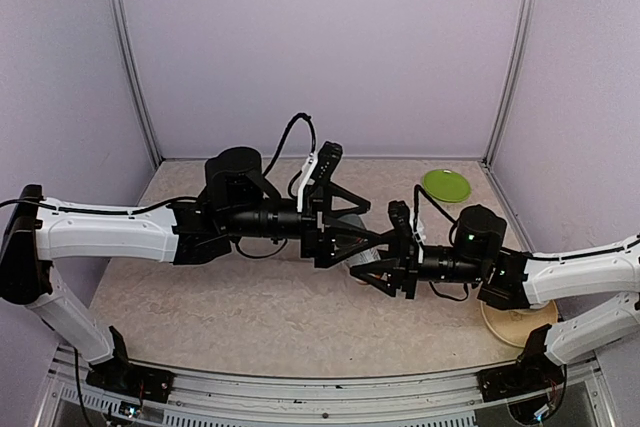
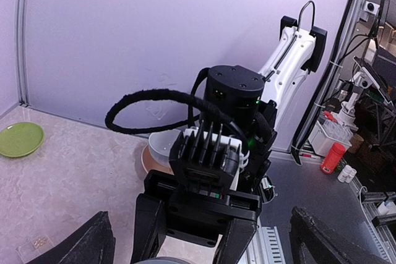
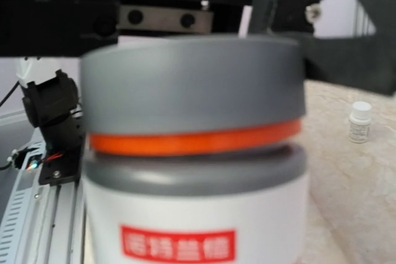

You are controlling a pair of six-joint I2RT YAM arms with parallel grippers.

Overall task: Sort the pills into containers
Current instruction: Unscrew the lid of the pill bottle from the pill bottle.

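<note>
where the two arms meet over the middle of the table (image 1: 200, 297), we see the right gripper (image 1: 375, 269) clamped on the body of a white jar (image 3: 192, 208) with a red label (image 3: 178, 245); the jar fills the right wrist view, its grey lid (image 3: 192, 85) sitting above an orange ring (image 3: 192, 143). the left gripper (image 1: 368, 227) faces it from the other side, its fingers (image 2: 86, 245) spread wide on either side of the lid; whether they touch it we cannot tell. the containers (image 2: 32, 245), a flat clear pill box, lie on the table at the lower left of the left wrist view, well apart from the green plate (image 1: 446, 185); the pills are too small to make out. a white bowl (image 2: 162, 145) sits on a tan plate (image 1: 512, 325) under the right arm, and a small white bottle (image 3: 359, 122) stands beyond the jar.
</note>
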